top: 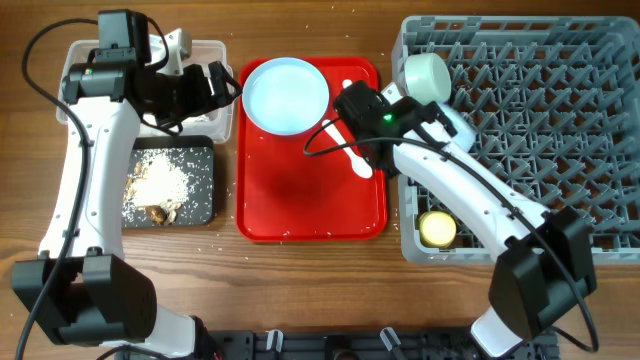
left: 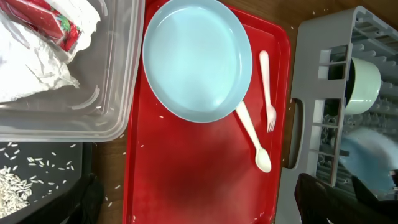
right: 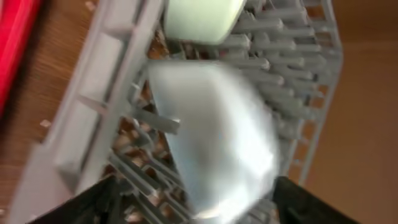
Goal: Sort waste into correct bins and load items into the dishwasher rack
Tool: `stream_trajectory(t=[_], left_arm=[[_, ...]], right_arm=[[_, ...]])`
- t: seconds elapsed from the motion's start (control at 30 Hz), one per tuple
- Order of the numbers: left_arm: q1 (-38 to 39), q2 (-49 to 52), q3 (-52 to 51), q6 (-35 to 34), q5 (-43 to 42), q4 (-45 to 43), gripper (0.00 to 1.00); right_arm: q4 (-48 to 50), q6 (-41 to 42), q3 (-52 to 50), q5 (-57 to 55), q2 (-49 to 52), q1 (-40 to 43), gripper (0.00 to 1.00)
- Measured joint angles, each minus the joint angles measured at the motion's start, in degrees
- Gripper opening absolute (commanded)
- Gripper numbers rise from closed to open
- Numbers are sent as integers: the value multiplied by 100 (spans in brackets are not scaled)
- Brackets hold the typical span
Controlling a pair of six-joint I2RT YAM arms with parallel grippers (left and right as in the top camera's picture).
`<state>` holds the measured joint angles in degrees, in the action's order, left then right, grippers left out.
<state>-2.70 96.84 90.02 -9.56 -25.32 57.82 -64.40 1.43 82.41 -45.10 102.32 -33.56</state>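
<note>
The pale blue plate lies on the flat red tray, also in the left wrist view. The white fork and spoon lie beside the plate. My left gripper is open and empty near the red tray's left edge. The clear tub holds the napkin and the wrapper. The black tray holds rice crumbs. My right gripper is open over the grey rack. A blurred blue bowl sits between its fingers. Another bowl and the yellow cup stand in the rack.
Loose rice grains lie on the wooden table beside the black tray and on the red tray's lower part. The right arm crosses the tray's right edge and covers part of the cutlery in the overhead view.
</note>
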Motion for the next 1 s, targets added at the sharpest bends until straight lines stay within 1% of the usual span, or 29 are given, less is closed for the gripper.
stream_trajectory(t=[0.03,0.1,0.17,0.27,0.33,0.37,0.4,0.43,0.47,0.5,0.6,0.63,0.67,0.7,0.77,0.8,0.87,0.93,1.0], left_arm=[[0,0,0,2,0,0,100],[0,0,0,0,0,2,100],[0,0,0,0,0,0,100],[0,0,0,0,0,-2,100],[0,0,0,0,0,0,100],[0,0,0,0,2,0,100],[0,0,0,0,0,2,100],[0,0,0,0,0,0,100],[0,0,0,0,0,0,100],[0,2,0,0,0,-2,100],[0,2,0,0,2,-4,100],[0,2,0,2,0,-2,100],[0,2,0,0,2,-2,100],[0,0,0,0,2,-4,100],[0,0,0,0,0,0,100],[0,0,0,0,2,-2,100],[0,0,0,0,0,0,100],[0,2,0,0,0,2,100],[0,2,0,0,0,0,100]], right_arm=[[105,17,101,125,0,0,95],[254,103,302,358,0,0,98],[409,240,614,868,0,0,98],[802,439,1027,2061,-2,33,98],[1338,629,1102,3051,-2,111,81],[1620,796,1102,3486,-2,151,79],[1947,1014,1080,3838,-2,190,79],[2715,1432,960,4325,-2,247,78],[3008,1606,859,4454,-13,260,76],[3698,2096,516,4557,-20,264,74],[4483,3056,-4,4579,131,264,63],[4645,3307,-33,4568,282,264,59],[4760,3519,-74,4559,704,264,57],[4892,3639,-74,4566,975,264,56],[5058,3783,-76,4597,1541,264,49],[5058,3821,-76,4599,1698,264,47],[5060,3862,-74,4621,2035,264,39],[5128,3906,-42,4618,2135,264,35],[5171,3926,-28,4621,2173,264,27]])
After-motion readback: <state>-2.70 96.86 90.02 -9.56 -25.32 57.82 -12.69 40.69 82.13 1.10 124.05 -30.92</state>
